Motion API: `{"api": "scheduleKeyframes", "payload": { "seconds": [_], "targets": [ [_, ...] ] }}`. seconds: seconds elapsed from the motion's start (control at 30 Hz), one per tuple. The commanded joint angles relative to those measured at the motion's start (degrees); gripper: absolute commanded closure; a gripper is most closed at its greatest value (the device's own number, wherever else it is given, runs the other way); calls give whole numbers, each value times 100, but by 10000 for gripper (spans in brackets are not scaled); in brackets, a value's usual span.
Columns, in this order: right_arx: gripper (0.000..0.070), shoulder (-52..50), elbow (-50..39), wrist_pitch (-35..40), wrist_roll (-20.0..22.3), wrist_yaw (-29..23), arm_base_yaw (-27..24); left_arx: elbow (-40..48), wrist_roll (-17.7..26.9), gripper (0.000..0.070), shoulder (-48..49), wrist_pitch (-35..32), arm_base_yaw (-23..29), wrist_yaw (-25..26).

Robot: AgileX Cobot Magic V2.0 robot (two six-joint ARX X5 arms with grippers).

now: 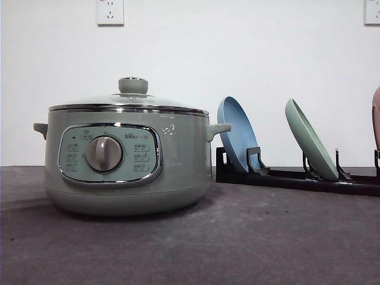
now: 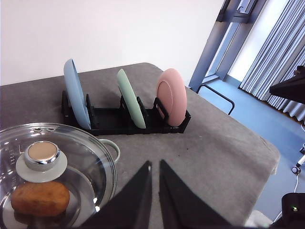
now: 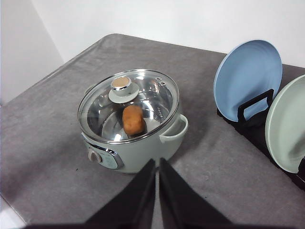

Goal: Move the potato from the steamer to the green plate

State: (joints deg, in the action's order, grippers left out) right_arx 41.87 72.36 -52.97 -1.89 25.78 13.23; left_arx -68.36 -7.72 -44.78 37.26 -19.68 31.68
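The sage-green steamer [image 1: 127,160] stands on the grey table with its glass lid [image 3: 129,105] on. Through the lid I see the orange-brown potato [image 3: 134,119] [image 2: 40,198] lying inside. The green plate [image 1: 310,139] [image 2: 130,98] [image 3: 287,124] stands on edge in a black rack [image 1: 297,177], between a blue plate and a pink one. My left gripper [image 2: 155,164] hovers above the table beside the steamer's rim, fingers nearly together with nothing between them. My right gripper [image 3: 157,164] hangs high above the table on the steamer's dial side, also shut and empty.
A blue plate [image 1: 236,134] [image 3: 248,78] and a pink plate [image 2: 172,97] also stand in the rack. The table's edge [image 2: 267,143] drops off past the rack toward a floor and curtains. Bare grey tabletop lies in front of the steamer.
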Motion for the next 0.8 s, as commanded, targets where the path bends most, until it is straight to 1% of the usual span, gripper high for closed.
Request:
{"api": "scheduleKeyframes", "payload": {
  "seconds": [0.0, 0.03, 0.1, 0.13, 0.2, 0.23, 0.27, 0.3, 0.33, 0.37, 0.4, 0.47, 0.67, 0.77],
  "targets": [
    [685, 2, 87, 37, 55, 15, 24, -136, 131, 623, -87, -33, -26, 31],
    [657, 2, 87, 37, 55, 13, 24, -136, 131, 583, -103, -35, -26, 31],
    [542, 0, 87, 37, 53, -19, 24, -136, 131, 465, -139, -35, -26, 31],
    [476, 0, 87, 37, 44, -33, 24, -136, 131, 392, -156, -35, -26, 31],
    [337, 2, 87, 41, 42, -31, 24, -136, 129, 208, -183, -35, -26, 31],
    [287, 7, 87, 42, 42, -31, 24, -136, 127, 127, -199, -35, -26, 31],
    [234, 21, 87, 44, 42, -31, 24, -136, 126, 63, -203, -35, -26, 31],
    [191, 39, 87, 42, 42, -31, 24, -136, 124, 20, -203, -35, -26, 31],
    [154, 39, 87, 41, 39, -31, 24, -136, 127, 1, -203, -37, -26, 31],
    [106, 40, 87, 39, 39, -28, 24, -136, 127, 0, -203, -37, -26, 31],
    [73, 44, 87, 39, 39, -28, 24, -136, 127, 0, -203, -37, -26, 31],
    [35, 72, 87, 42, 39, -29, 24, -136, 129, 0, -203, -37, -26, 31],
    [36, 76, 87, 39, 26, -26, 24, -136, 127, 0, -203, -39, -26, 31],
    [36, 80, 87, 78, -210, -34, 24, -136, 127, 0, -203, -39, -26, 31]
  ]
}}
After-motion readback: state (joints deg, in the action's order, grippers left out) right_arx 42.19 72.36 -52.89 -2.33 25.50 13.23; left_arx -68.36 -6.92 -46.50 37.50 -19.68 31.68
